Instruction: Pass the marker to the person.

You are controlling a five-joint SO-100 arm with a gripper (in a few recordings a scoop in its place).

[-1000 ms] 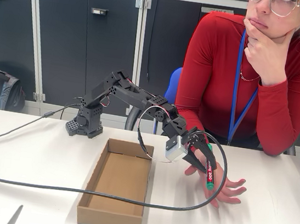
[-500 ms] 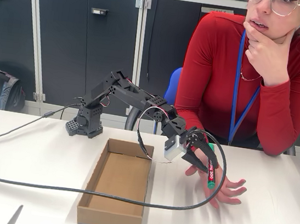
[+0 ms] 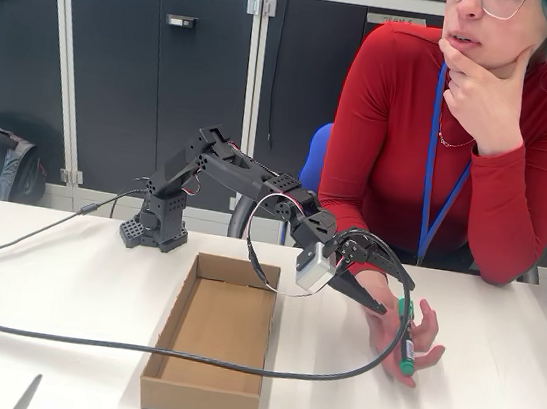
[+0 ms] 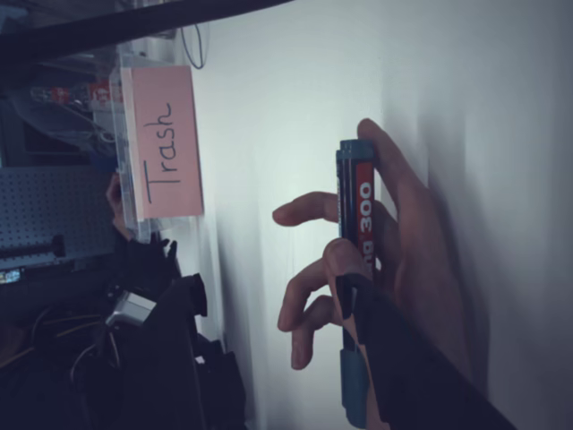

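**Green-capped marker lay in the person's hand**

Green at both ends and red in the middle, the marker (image 3: 405,335) lay along the person's (image 3: 464,139) open hand (image 3: 401,327), which rested on the white table (image 3: 91,291) to the right of the cardboard box (image 3: 216,333) in the fixed view. The fingers were curling around it. In the wrist view the marker (image 4: 356,269) ran lengthwise across the palm, thumb and fingers closing on the barrel.

The gripper (image 3: 383,292) hovered just above the wrist end of that hand with its jaws spread and nothing between them; one dark fingertip (image 4: 358,300) sat close over the barrel, and I could not tell whether it touched.

As a judgement, the marker looked light, stiff and smooth-sided, likely a little slippery on its glossy label. The middle of the barrel seemed the safest place to hold, clear of the cap, which might pull off. The handover appeared nearly complete.
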